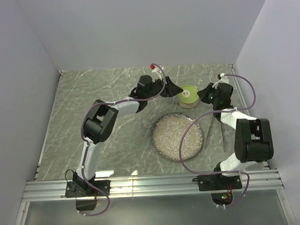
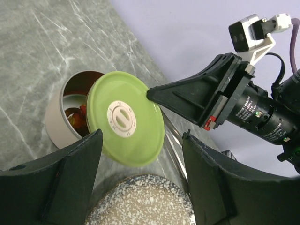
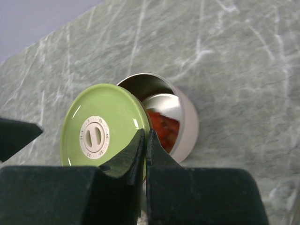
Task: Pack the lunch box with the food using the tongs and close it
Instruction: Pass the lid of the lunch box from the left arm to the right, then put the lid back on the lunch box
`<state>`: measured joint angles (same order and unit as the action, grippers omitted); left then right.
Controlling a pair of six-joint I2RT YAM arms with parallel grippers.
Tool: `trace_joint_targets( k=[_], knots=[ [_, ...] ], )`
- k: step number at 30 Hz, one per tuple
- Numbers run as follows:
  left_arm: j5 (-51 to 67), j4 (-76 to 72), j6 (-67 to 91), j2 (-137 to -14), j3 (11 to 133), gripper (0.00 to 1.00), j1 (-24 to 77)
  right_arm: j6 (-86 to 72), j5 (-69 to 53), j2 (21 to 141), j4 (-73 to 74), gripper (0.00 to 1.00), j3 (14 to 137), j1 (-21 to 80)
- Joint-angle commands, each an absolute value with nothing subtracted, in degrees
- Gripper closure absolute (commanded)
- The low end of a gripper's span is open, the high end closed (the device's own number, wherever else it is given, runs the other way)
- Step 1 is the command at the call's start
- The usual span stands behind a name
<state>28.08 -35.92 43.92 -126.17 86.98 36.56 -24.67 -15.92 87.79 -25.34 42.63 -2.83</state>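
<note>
**A:** From the top, where is the lunch box?

**B:** At the far side of the surface, just behind the plate. Its green lid looks to be on top. The left end effector and the right end effector are close on each side. From up here I cannot tell if the lid is on right.

**A:** And the left wrist view?

**B:** It shows the lid is crooked. It leans on the rim, and part of the tin is open. The food is inside. The left fingers are spread wide and hold nothing. The right one's tip touches the lid's edge.

**A:** The right wrist view?

**B:** Its jaws are squeezed together, tips at the lid's rim. I cannot tell if they pinch it.

**A:** What could go wrong?

**B:** I think a push from the side may slide the lid off toward the plate, or tip the tin. The lid needs to lie flat first.
</note>
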Motion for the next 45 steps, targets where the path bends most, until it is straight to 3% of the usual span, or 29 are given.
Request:
trace_joint_targets(
  k=[1, 21, 45],
  knots=[
    [26.72, -36.30, 40.96, -126.56, 89.48, 0.25, 36.56, -25.40, -13.55, 88.68, -27.61, 1.00, 47.01, -3.96],
    [24.52, -34.19, 38.41, -126.65, 88.77, 0.25, 37.09, -22.50, -10.55, 93.86, -9.94, 1.00, 56.50, -2.99],
    [23.20, -32.43, 36.83, -127.09, 90.61, 0.24, 38.14, -18.72, -2.82, 99.93, 1.49, 1.00, 66.53, -0.26]
  ],
)
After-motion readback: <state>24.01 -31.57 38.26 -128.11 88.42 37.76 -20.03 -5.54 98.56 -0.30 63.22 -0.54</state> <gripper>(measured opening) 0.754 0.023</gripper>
